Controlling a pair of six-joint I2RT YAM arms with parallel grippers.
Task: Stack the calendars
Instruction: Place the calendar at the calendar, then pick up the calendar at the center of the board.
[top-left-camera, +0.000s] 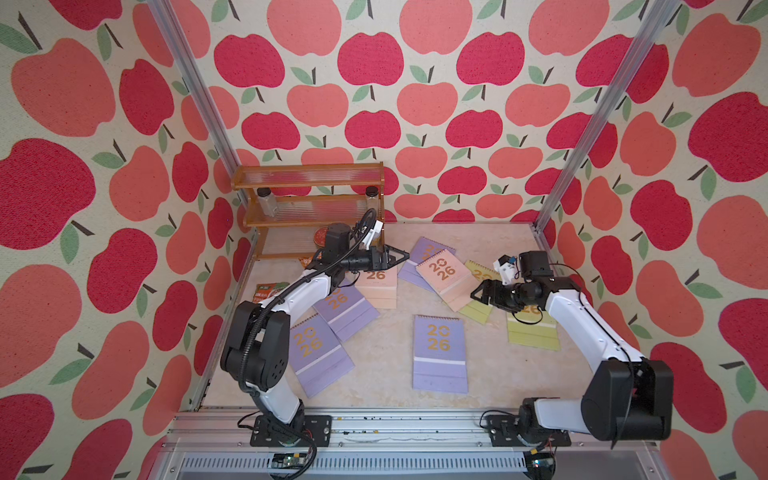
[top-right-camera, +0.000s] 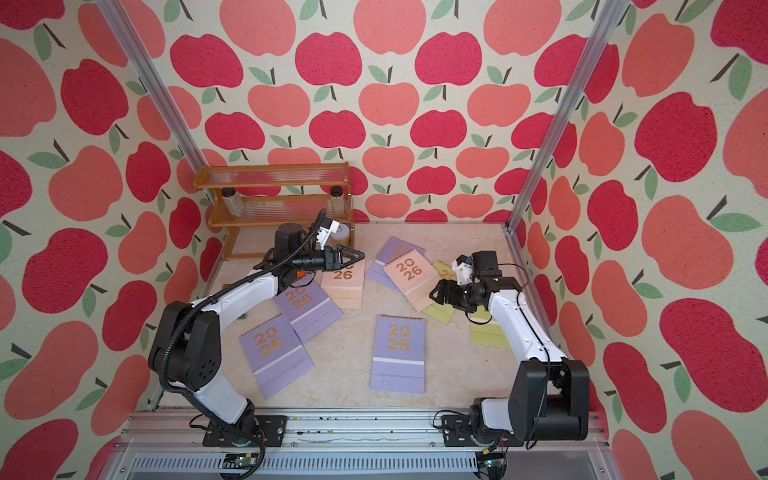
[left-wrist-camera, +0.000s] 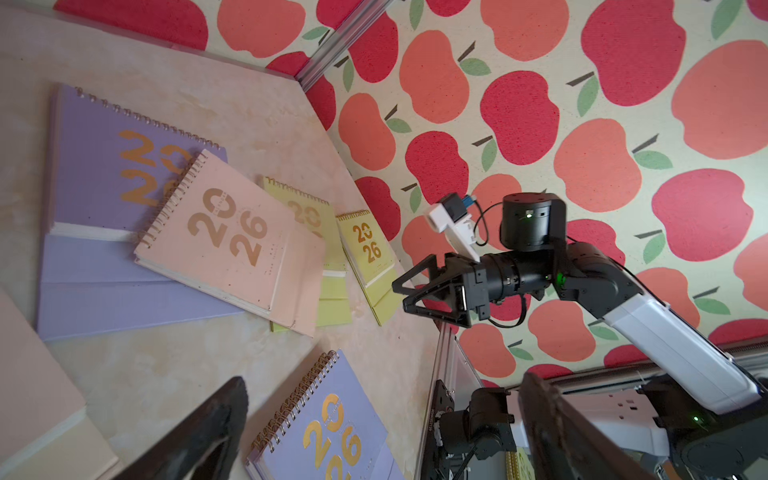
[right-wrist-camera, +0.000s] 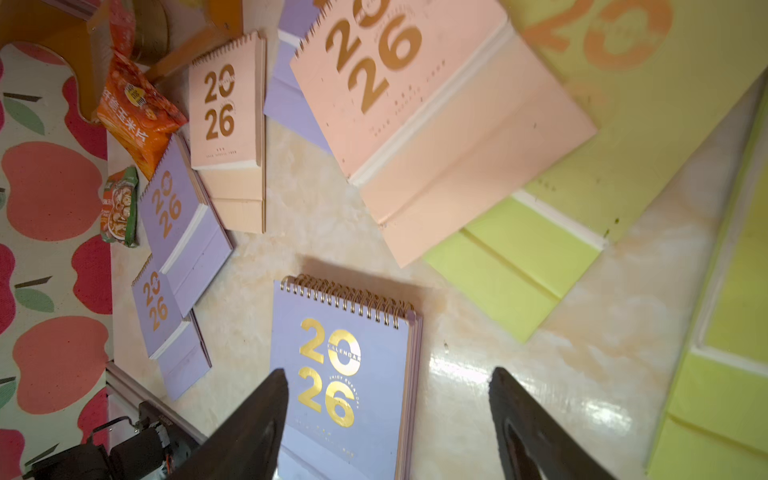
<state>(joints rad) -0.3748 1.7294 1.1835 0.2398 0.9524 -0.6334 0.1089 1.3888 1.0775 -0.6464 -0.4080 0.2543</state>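
Lilac calendar lies flat and alone at front centre of the beige marbled tabletop. To the front left is a second lilac calendar, overlapping a third lilac calendar that sits partly under the left arm. Behind those is a short pink pile, edges roughly squared.

At back centre a rear lilac calendar has a tilted pink calendar lying across it. That pink one also covers part of a yellow-green calendar. Another yellow-green calendar is half hidden beneath the right arm. All lie cover up with gold 2026 numerals, and they are not gathered into one stack.

The left gripper hangs above the far end of the pink pile. Its fingers are spread wide in the left wrist view, with nothing between them. The right gripper hovers over the near edge of the tilted pink and yellow-green pair, jaws apart and empty.

A wooden rack with two jars stands in the back left corner. An orange snack packet and a green snack packet lie beside it.
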